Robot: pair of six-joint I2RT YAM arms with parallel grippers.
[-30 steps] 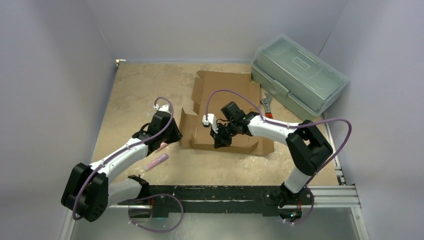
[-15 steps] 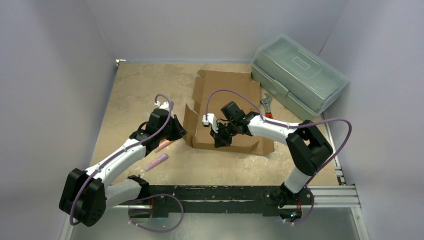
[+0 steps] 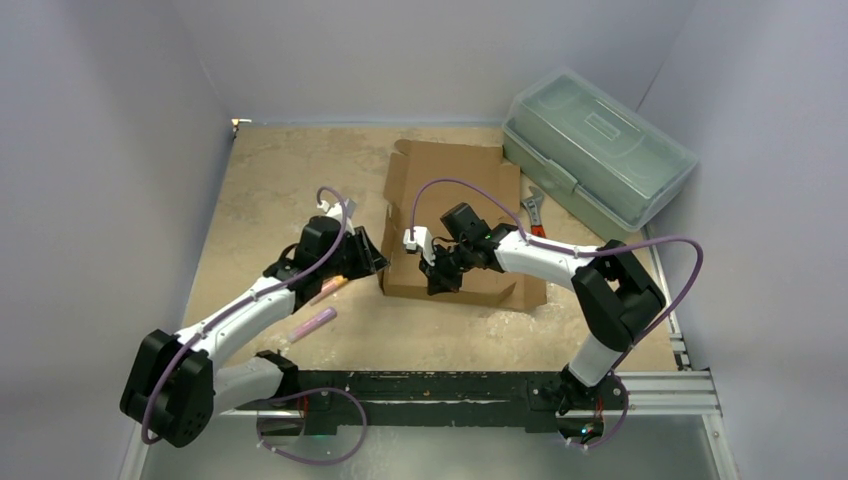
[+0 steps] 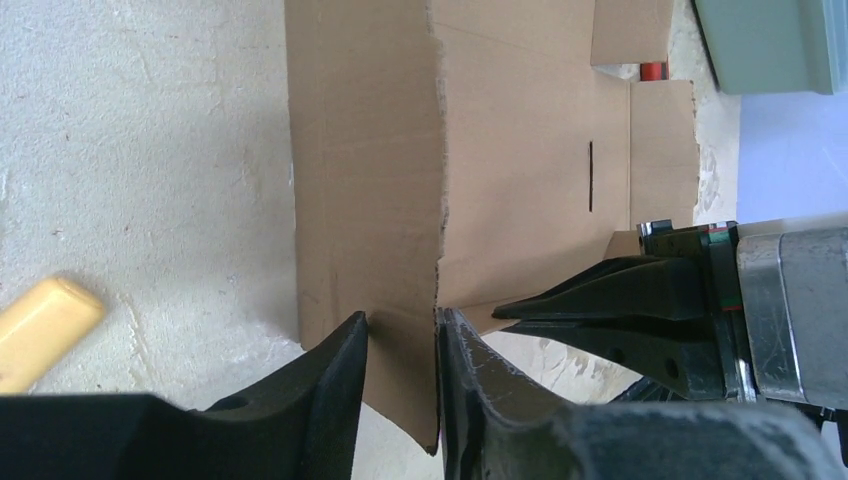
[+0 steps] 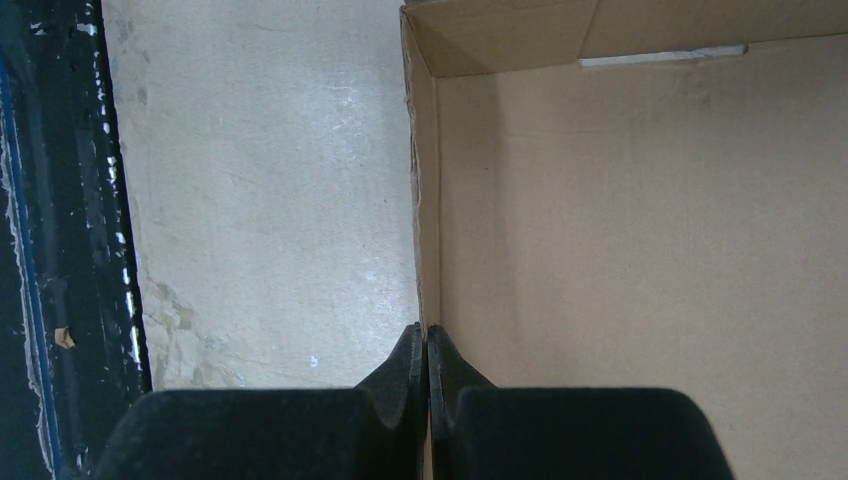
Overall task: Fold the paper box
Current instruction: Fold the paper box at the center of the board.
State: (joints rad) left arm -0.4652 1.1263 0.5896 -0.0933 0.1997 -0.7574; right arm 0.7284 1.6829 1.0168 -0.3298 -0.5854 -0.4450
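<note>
Left to right: open bench (image 3: pixel 265 190) ran out to the wall, a pink marker (image 3: pixel 312 323) lying by the left arm. The left gripper (image 4: pixel 400 322) sat at the raised left flap of the paper box (image 3: pixel 455 175), jaws released and loosely astride the flap's edge, a gap only its wrist view showed. Mid-bench, the right gripper (image 5: pixel 427 338) had its jaws clenched on the box's near wall, tips hidden from above. Far right, the toolbox (image 3: pixel 598 150) crowded in, a wrench (image 3: pixel 535 212) partly hidden between.
</note>
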